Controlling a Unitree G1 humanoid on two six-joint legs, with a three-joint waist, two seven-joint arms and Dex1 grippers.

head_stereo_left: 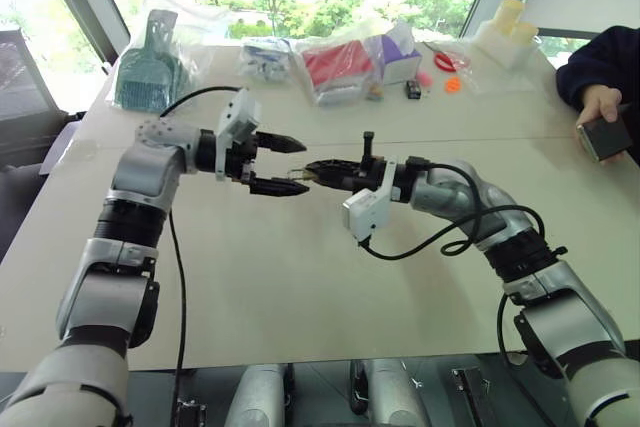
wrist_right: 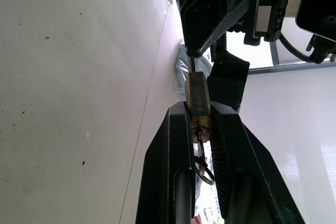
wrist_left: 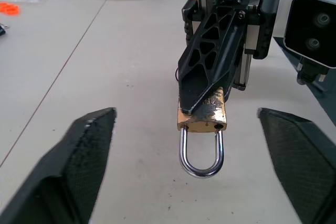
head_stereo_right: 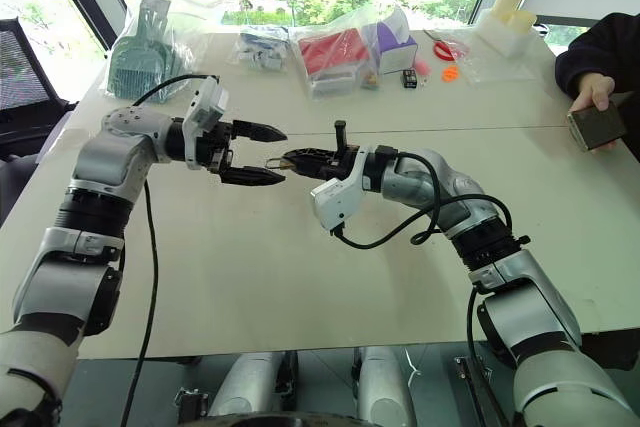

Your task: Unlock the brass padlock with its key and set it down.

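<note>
The brass padlock [wrist_left: 202,117] hangs in mid-air over the table [head_stereo_left: 300,287], its brass body pinched between the fingertips of my right gripper [wrist_left: 202,103], which is shut on it. Its silvery shackle [wrist_left: 201,153] points toward my left gripper [wrist_left: 186,116], and only one shackle leg enters the body, the other ending just outside its hole. The left gripper stands wide open, one finger on each side of the shackle, touching nothing. In the right wrist view the key [wrist_right: 200,139] appears to sit in the padlock's [wrist_right: 198,97] lower end between the right fingers, with a thin wire ring [wrist_right: 203,170] dangling from it.
Bagged goods line the table's far edge: a green dustpan [head_stereo_left: 150,72], a red item [head_stereo_left: 338,65], a purple box [head_stereo_left: 400,47] and orange bits [head_stereo_left: 453,84]. At the right edge a person's hand [head_stereo_left: 598,102] holds a dark device [head_stereo_left: 605,137].
</note>
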